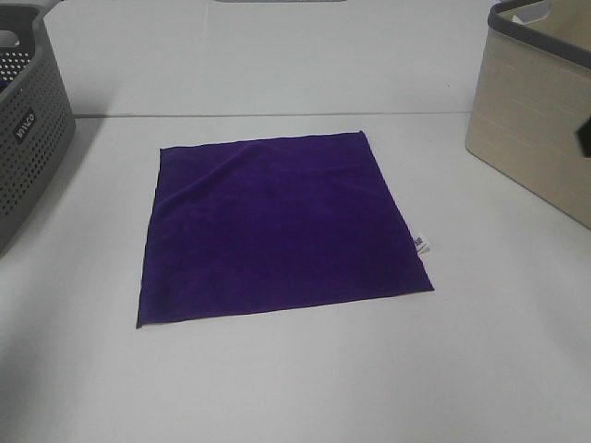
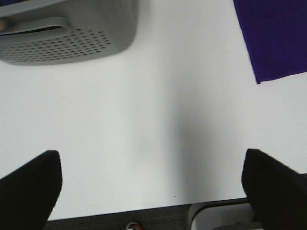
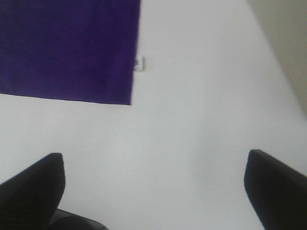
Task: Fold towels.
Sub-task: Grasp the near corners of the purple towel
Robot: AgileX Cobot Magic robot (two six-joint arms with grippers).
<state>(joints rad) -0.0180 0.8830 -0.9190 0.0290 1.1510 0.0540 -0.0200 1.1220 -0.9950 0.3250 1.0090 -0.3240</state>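
The purple towel (image 1: 277, 226) lay spread flat in the middle of the table (image 1: 295, 397), with no fold made yet (its white tag (image 1: 420, 244) showed on the right edge). The left gripper (image 2: 153, 184) and right gripper (image 3: 153, 184) both gaped wide over bare tabletop, holding nothing and clear of the towel.

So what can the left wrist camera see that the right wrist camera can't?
Only the left wrist view shows the grey holey basket. Only the right wrist view shows the small white tag and a bit of the beige basket. Both show a corner of the purple towel, the white table, and their own open gripper with nothing between its dark fingers: the left gripper and the right gripper.
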